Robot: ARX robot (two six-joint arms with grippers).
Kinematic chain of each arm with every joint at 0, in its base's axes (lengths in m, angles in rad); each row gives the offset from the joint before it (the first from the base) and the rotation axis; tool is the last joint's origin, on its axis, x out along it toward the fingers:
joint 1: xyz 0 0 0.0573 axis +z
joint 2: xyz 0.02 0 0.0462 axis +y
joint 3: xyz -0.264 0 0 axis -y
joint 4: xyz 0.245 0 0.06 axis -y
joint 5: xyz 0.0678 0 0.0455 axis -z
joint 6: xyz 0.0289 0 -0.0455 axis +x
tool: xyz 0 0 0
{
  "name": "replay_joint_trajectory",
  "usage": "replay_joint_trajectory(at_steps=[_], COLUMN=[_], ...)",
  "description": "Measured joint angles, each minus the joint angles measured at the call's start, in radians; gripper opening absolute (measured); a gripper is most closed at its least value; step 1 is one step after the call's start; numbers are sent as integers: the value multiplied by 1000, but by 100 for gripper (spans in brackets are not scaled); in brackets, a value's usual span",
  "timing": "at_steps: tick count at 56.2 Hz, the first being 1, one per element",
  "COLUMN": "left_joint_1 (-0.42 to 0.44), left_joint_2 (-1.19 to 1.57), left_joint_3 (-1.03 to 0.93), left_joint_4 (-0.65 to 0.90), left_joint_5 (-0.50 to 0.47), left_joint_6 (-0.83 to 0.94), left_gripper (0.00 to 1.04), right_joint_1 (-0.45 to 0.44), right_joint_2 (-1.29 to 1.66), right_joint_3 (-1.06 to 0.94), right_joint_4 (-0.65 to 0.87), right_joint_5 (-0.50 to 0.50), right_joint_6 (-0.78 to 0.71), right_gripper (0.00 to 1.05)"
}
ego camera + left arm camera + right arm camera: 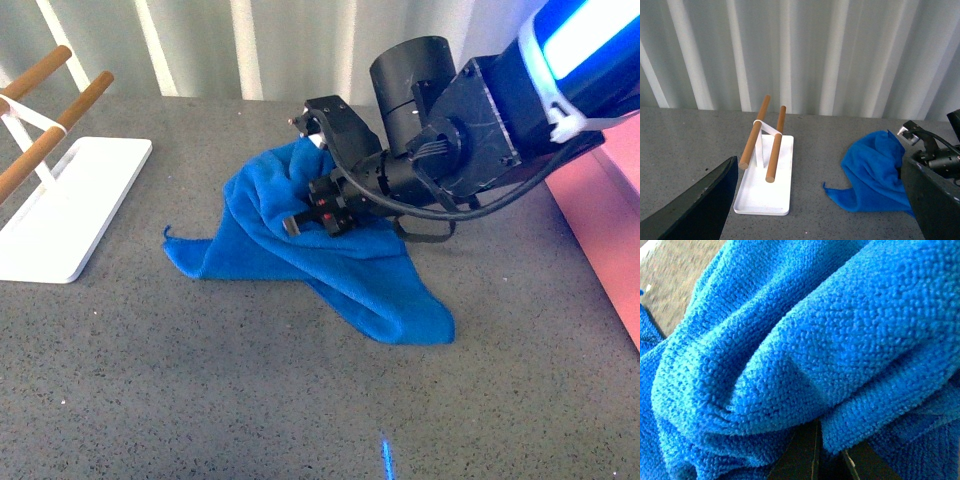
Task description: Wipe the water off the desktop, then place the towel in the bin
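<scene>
The blue towel (340, 265) lies bunched on the dark speckled desktop (200, 380), one corner trailing left and one toward the front. My right gripper (305, 215) presses down into its upper folds, shut on the towel. In the right wrist view the towel (815, 340) fills the picture, with a fold caught between the dark fingers (800, 460). My left gripper (817, 210) hangs open above the desktop, left of the towel (875, 175), holding nothing. The pink bin (612, 230) stands at the right edge. No water can be made out.
A white tray (70, 210) with two wooden rods (55, 130) sits at the left of the desktop; the left wrist view shows the tray (765, 192) too. A ribbed pale wall runs along the back.
</scene>
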Motion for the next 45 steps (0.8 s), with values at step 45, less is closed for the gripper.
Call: replay_joint_trajectory(at_steps=[45], left_joint_1=[0], left_joint_2=[0], left_joint_3=[0], left_joint_4=[0], left_joint_5=[0], left_joint_6=[0], left_gripper=[98], right_joint_1=[-327], right_joint_2=[-178], right_joint_3=[-156], right_joint_4=[-120], right_joint_5=[32], right_joint_6=[-371], right_gripper=[3])
